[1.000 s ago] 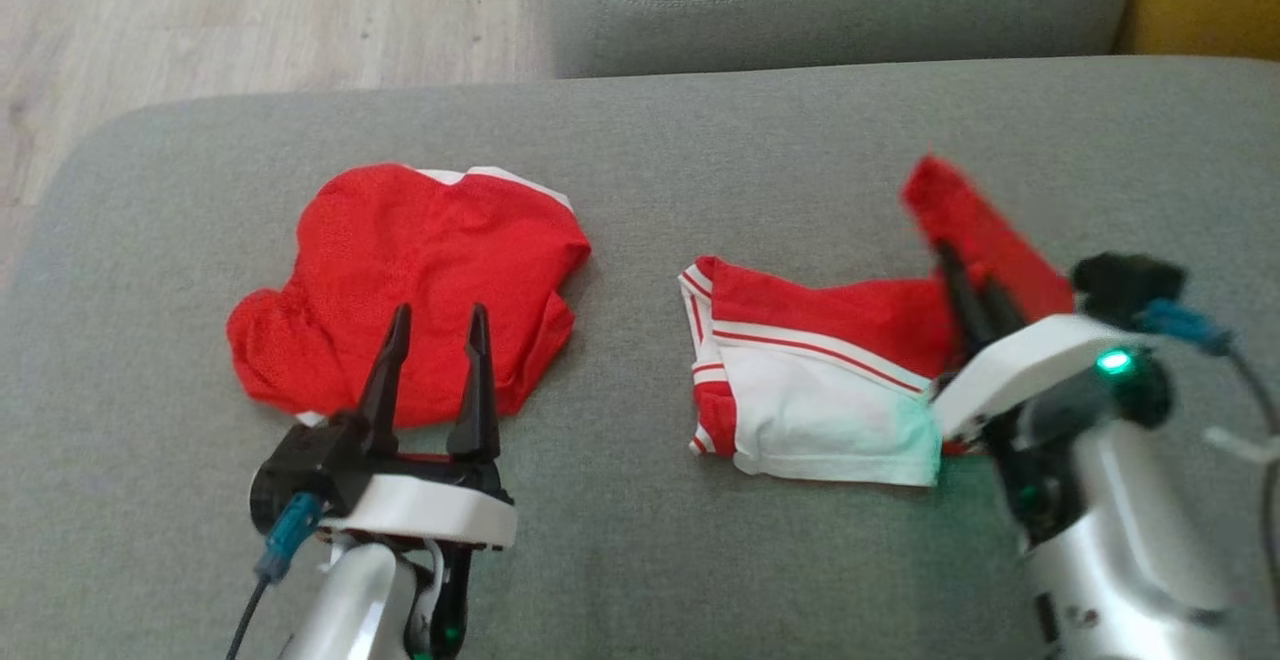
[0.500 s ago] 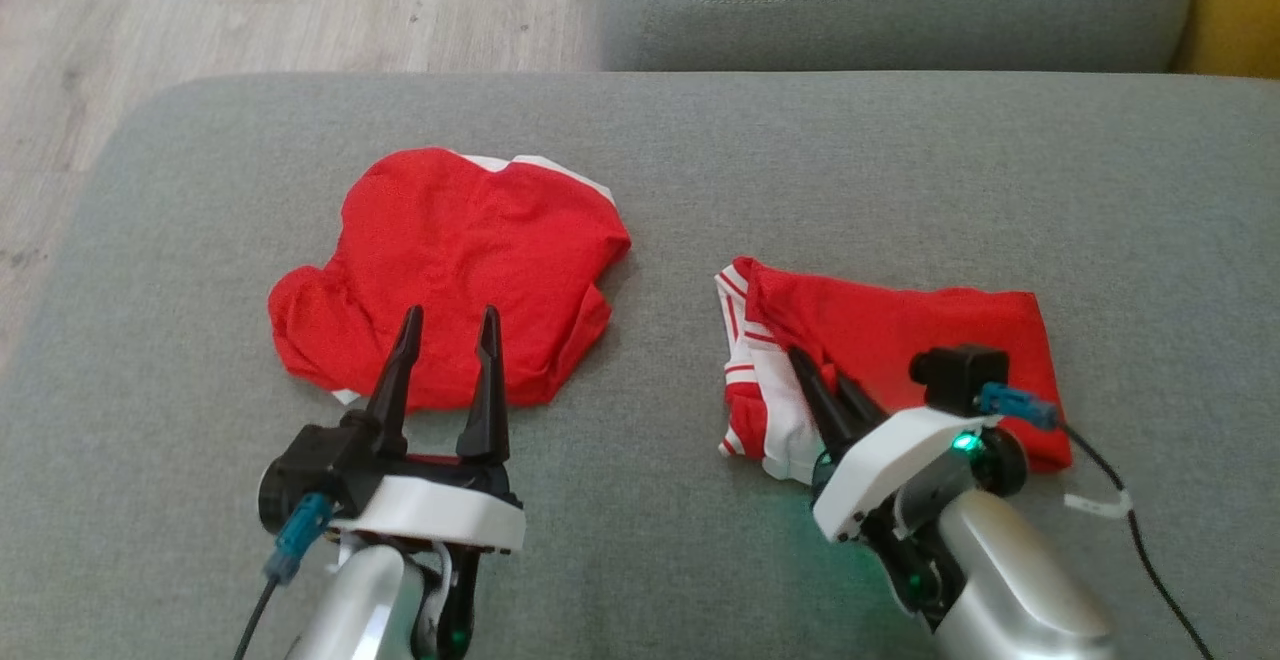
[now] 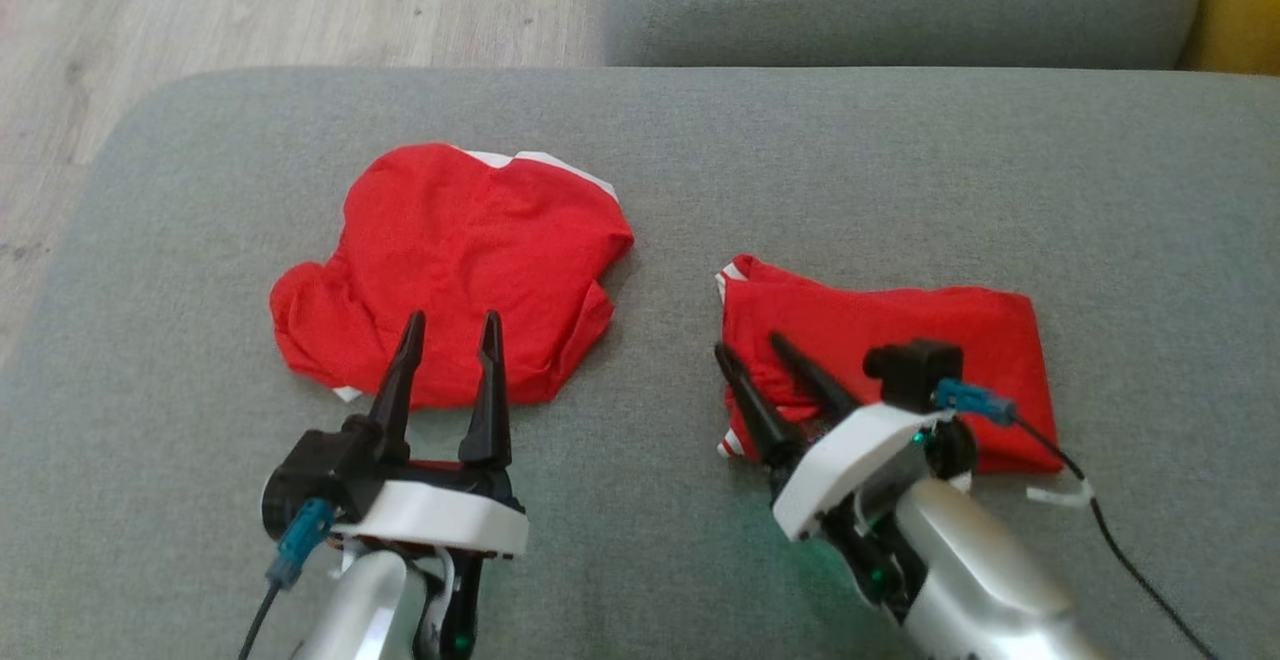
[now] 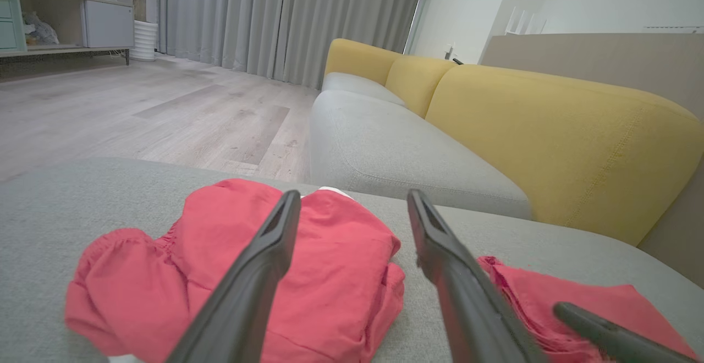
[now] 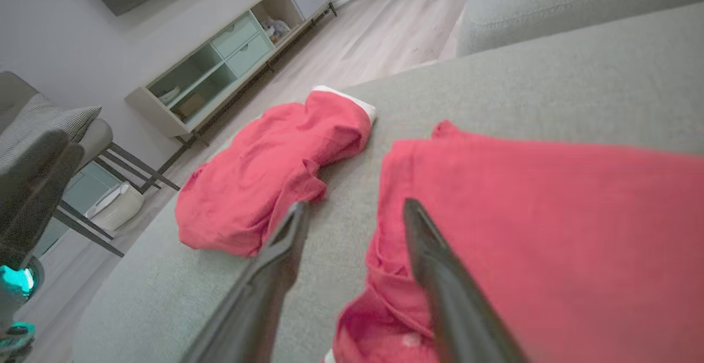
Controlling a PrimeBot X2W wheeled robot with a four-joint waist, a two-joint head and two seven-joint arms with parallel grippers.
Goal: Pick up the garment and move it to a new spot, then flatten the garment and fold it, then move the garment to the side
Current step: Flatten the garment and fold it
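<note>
Head view, seat: grey sofa cushion [image 3: 900,160]; two red garments lie on it, well apart
Task item: folded garment [image 3: 900,335] on the robot's right half of the cushion; flat red rectangle; white and red striped trim shows at its left edge and near left corner
Right gripper: right gripper [image 3: 748,343] low at the folded garment's left edge; jaws parted, gripping nothing
Right wrist view: one jaw over bare cushion, the other over the garment's bunched red edge; whether either touches the cloth cannot be told
Left gripper: left gripper [image 3: 452,320] spread wide and empty; tips over the near part of the crumpled garment [image 3: 450,250]
Crumpled garment: on the robot's left half of the cushion; red, rumpled; white band at its far edge
Markings: white tag [image 3: 1055,493] on the black cable [image 3: 1130,565] trailing from the right wrist; any print on it too small to read
Left wrist view, surroundings: yellow sofa back [image 4: 550,132]; grey curtains [image 4: 275,16]; pale wood floor [image 4: 137,115]
</note>
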